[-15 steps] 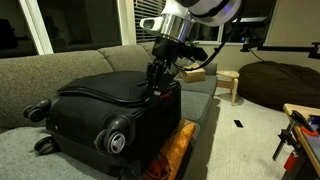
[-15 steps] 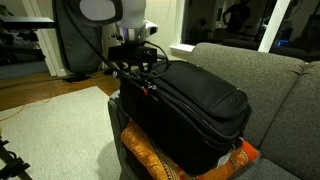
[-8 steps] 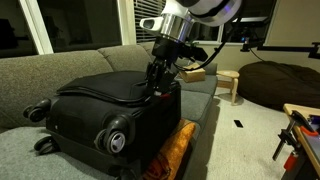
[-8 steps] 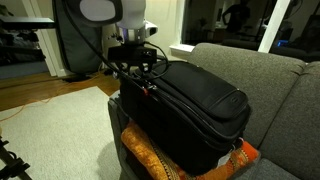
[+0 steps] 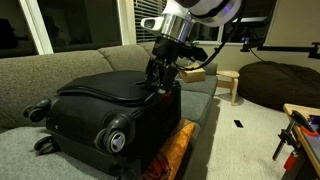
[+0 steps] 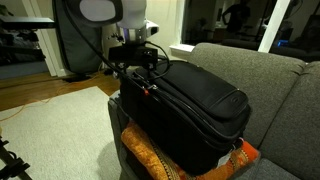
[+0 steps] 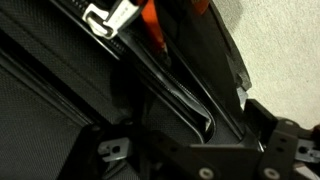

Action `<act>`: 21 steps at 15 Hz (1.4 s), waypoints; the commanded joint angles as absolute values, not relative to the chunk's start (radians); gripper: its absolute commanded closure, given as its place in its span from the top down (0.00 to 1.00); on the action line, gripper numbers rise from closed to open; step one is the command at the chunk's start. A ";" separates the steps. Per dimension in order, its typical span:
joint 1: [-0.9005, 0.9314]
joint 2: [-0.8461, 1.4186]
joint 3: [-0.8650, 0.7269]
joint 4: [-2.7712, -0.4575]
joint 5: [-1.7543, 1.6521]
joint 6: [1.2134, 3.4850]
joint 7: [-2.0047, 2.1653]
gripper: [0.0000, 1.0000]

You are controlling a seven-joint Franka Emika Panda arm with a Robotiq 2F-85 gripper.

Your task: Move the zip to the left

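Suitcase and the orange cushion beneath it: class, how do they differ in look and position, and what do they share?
The suitcase is plain black; the orange cushion is patterned. The suitcase lies on top; the orange cushion sits underneath, mostly hidden. The suitcase has wheels; the orange cushion has none. Both are on the grey sofa.

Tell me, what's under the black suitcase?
Orange patterned fabric pokes out beneath the suitcase, on the grey couch. The suitcase covers the rest, so its full shape cannot be seen.
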State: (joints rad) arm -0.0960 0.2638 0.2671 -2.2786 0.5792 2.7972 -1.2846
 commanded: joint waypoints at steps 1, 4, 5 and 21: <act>-0.103 0.228 0.261 -2.323 0.591 2.862 -1.265 1.00; -0.099 0.217 0.250 -2.337 0.602 2.905 -1.266 1.00; -0.098 0.213 0.245 -2.342 0.604 2.918 -1.263 1.00; -0.056 0.180 0.166 -2.475 0.592 3.127 -1.095 1.00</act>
State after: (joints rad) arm -0.0890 0.2220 0.1931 -2.4199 0.5967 3.0850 -1.1532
